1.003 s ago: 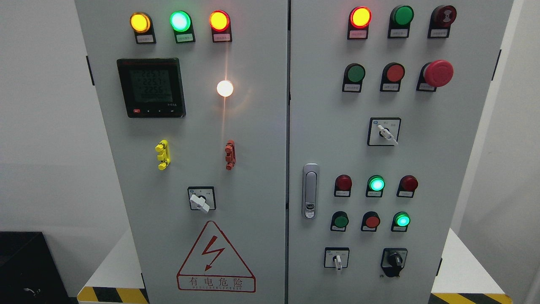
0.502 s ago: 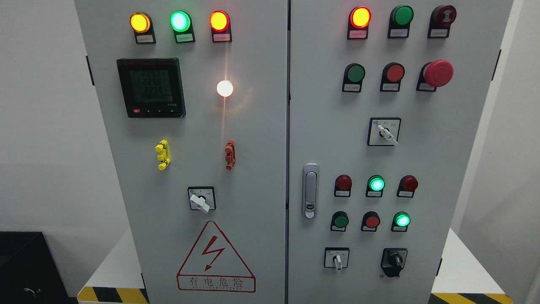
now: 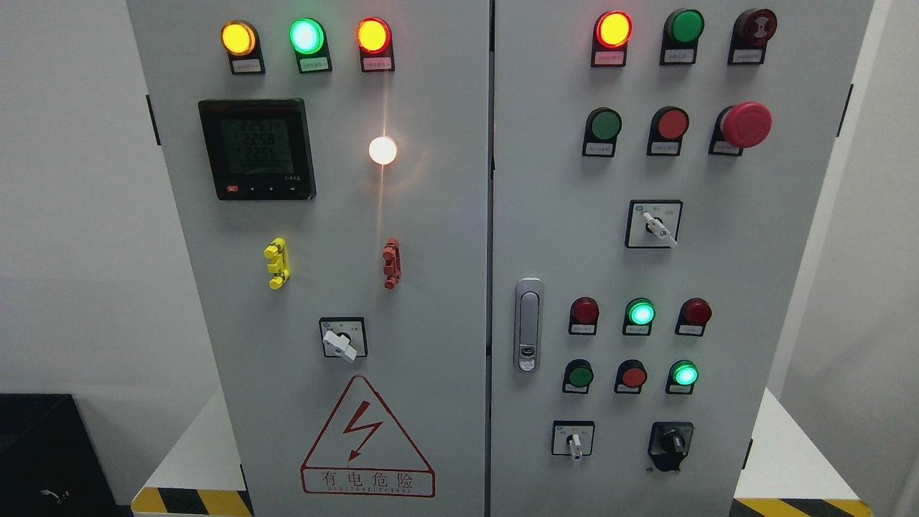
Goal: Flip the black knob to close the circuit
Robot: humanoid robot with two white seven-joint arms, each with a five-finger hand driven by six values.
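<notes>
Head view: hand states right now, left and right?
Left hand: not in view, state cannot be told.
Right hand: not in view either.
Black knob on the cabinet's lower right stands untouched.

Red mushroom button (image 3: 746, 124) — door handle (image 3: 528, 324) below-left.

Neither of your arms or hands shows in the head view; pose and finger state can't be read, presumably below frame.
</notes>
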